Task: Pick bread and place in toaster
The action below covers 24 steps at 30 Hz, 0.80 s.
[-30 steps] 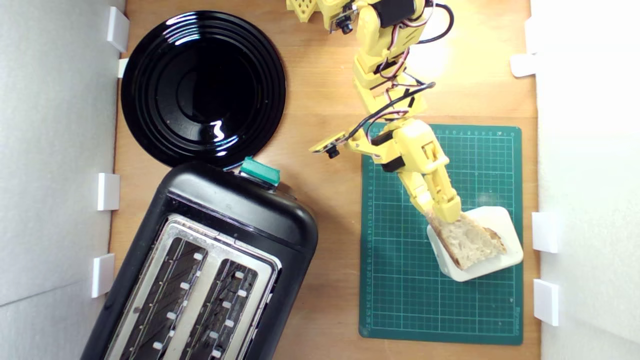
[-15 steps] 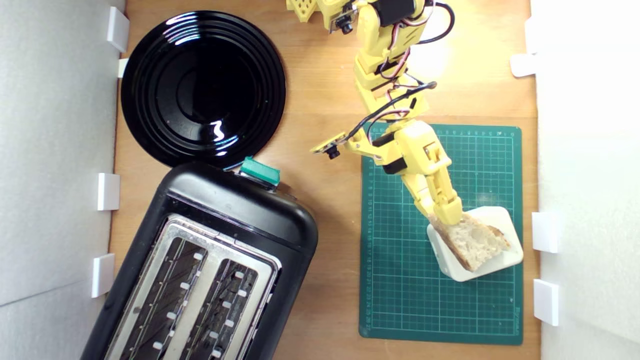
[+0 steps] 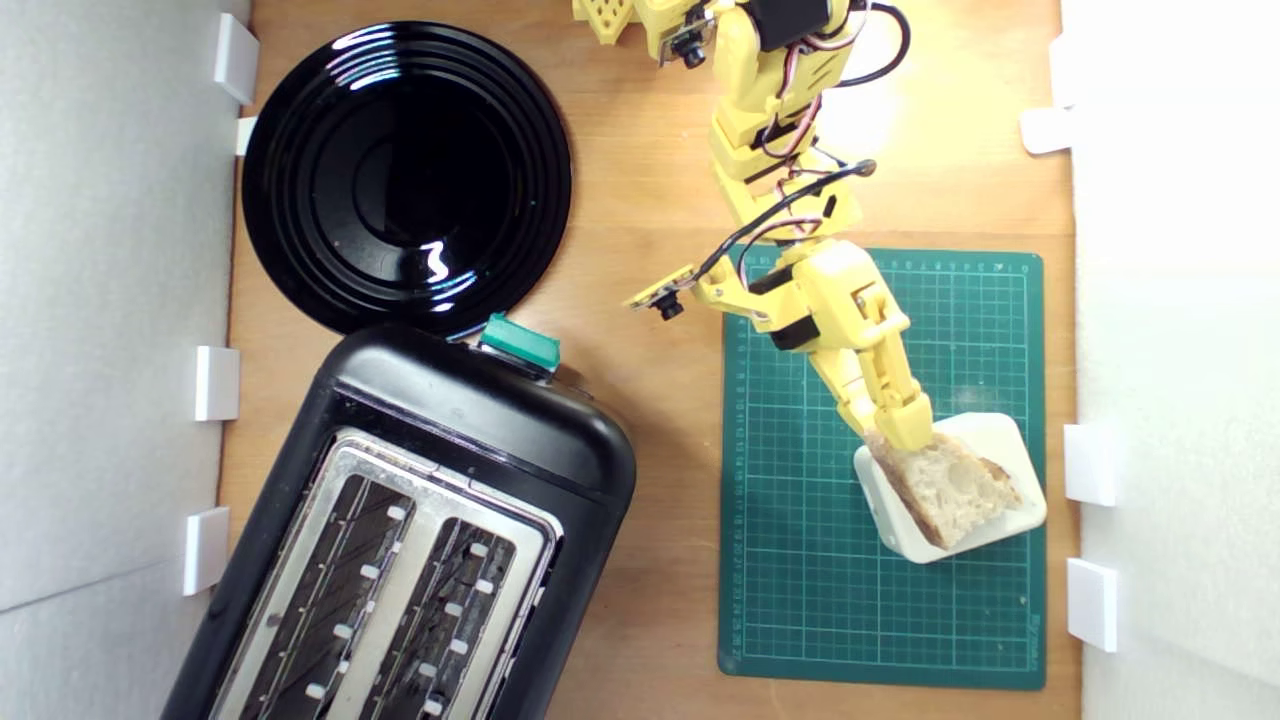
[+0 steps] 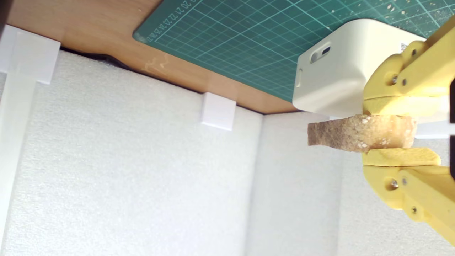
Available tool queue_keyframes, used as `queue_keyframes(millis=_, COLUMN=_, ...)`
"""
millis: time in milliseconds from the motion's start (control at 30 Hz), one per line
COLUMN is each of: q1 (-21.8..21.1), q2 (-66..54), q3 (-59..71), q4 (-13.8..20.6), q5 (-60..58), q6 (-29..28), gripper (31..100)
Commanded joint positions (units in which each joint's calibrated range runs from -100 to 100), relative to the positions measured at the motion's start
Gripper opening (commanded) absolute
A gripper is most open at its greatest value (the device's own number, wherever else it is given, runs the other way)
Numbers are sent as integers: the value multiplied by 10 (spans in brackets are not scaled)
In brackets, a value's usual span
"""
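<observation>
Fingers (image 4: 394, 131) clamped on bread (image 4: 359, 133); wrist view shows one pad above, one below, the slice pinched flat across its thickness. In ext view the gripper (image 3: 905, 432) grips the narrow end of the wedge, rest of bread (image 3: 950, 485) sticks out over the white block (image 3: 1015, 520) on the green mat (image 3: 790, 560). Wrist view shows a gap between slice and block, so it looks lifted clear, not resting.

Handling, my read:
- light, no load issue for the arm
- crumb is soft + holey, so it compresses under the pads; too much squeeze = crush or tear, too little = pivot in grip
- crust is the stiff part, better bite where crust runs under a pad
- held at one end, so the free end may droop or swing w/ fast moves
- sheds crumbs, specks already on mat

Toaster (image 3: 420, 540) sits at ext view's lower left, well apart from bread, slots open upward and angled diagonally. Black plate (image 3: 405, 175) is just beyond it, touching or nearly, can't tell.

Next needs: carry across table (image 3: 650, 200), rotate slice to edge-down, yaw to match slot angle. Slice is wedge-shaped, so narrow end down prob enters easier, but that's the gripped end. Risk: edge catches on the slot rim and the soft crumb buckles.
</observation>
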Motion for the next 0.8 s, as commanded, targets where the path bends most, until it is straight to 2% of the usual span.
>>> queue_keyframes(millis=0, q1=-5, q2=-19, q3=-4, q4=-7, q5=-10, q6=0, gripper=494)
queue_keyframes(millis=467, q1=8, q2=-142, q3=7, q4=-9, q5=-7, q6=0, gripper=494)
queue_keyframes(millis=767, q1=38, q2=-253, q3=8, q4=-9, q5=-5, q6=1, gripper=494)
